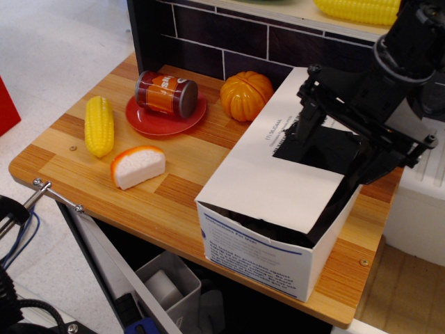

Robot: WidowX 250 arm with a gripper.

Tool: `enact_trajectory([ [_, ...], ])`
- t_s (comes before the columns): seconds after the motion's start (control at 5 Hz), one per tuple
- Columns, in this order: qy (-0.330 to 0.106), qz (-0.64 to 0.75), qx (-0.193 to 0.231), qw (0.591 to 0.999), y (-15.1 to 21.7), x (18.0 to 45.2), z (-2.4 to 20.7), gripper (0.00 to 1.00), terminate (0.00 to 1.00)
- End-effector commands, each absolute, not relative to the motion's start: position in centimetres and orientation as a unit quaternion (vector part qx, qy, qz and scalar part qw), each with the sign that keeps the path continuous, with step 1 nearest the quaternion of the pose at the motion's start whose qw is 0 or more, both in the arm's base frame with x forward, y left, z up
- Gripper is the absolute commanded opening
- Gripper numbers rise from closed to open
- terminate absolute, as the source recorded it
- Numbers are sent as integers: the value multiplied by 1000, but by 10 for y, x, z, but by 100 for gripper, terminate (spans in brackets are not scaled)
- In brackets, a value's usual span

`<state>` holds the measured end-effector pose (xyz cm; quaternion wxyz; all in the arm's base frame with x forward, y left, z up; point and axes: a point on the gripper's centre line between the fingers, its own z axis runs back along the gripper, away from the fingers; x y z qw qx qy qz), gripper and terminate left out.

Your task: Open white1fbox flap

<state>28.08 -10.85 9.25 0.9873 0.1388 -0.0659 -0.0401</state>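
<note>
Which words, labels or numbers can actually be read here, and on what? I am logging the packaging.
Nothing reads clearly enough to quote.
Carton, blue print on the short front end: too blurred.
Lid panel, small black print and barcode-like marks beside the black patch: too small.
Jar lying on the red plate, label lettering: blurred.

High front-left view, angled down, table (174,188)

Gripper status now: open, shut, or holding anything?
Gripper: open, fingers spread over the flap of the white1fbox, holding nothing.
</note>
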Motion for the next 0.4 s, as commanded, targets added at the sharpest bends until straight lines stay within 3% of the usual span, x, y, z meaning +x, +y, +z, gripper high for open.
enact_trajectory([
  [0.0,-77,-55,157,983,-101,283,104,100,0],
  [0.2,-75,-63,173,980,-95,281,111,100,0],
])
